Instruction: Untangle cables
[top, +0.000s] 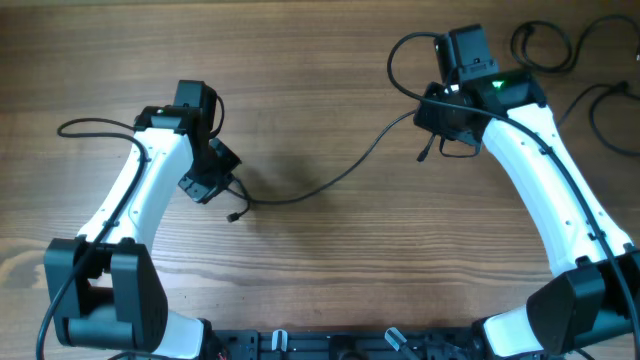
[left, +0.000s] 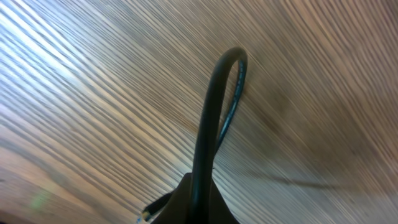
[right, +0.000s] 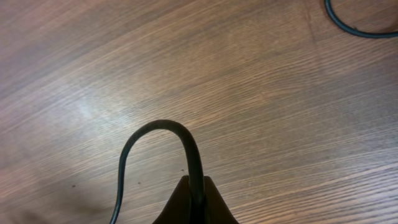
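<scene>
Left hand (top: 228, 188): clamped narrow on one cable (top: 340, 178), just short of its plug end (top: 232, 216), at about 9 o'clock from table centre. Right hand (top: 445, 135): pinched tight on the same cable near its other end, at about 1 o'clock.

Both wrist views agree. Black cord rising from between closed fingertips (left: 221, 211), arching over and dropping back toward the wood; same picture at the right fingertips (right: 177, 208).

Probable reason for the hold: one grip at each end, hands well apart, so as to draw the cable out to full length and prove it free of the rest. Not taut yet, with slack along the span.

Look of the cable: thin, black, smooth round jacket. Shallow S-curve, dipping toward 6 o'clock beside the left hand, then climbing toward 1 o'clock. Plug tail crosses the cable beside the left hand; no knots along the visible run. Short tail with plug hanging toward 6 o'clock below the left hand. Small stub below the right hand, possibly the other plug, too small to tell.

Further out: loose coils (top: 545, 42) at the 2 o'clock corner, well apart from the held cable, probably already sorted. Arc of one at 1 o'clock in the right wrist view.

Thicker arm wire (top: 90, 127) at 9 o'clock, not task material.

Bare wood-grain table (top: 320, 60) under everything.
</scene>
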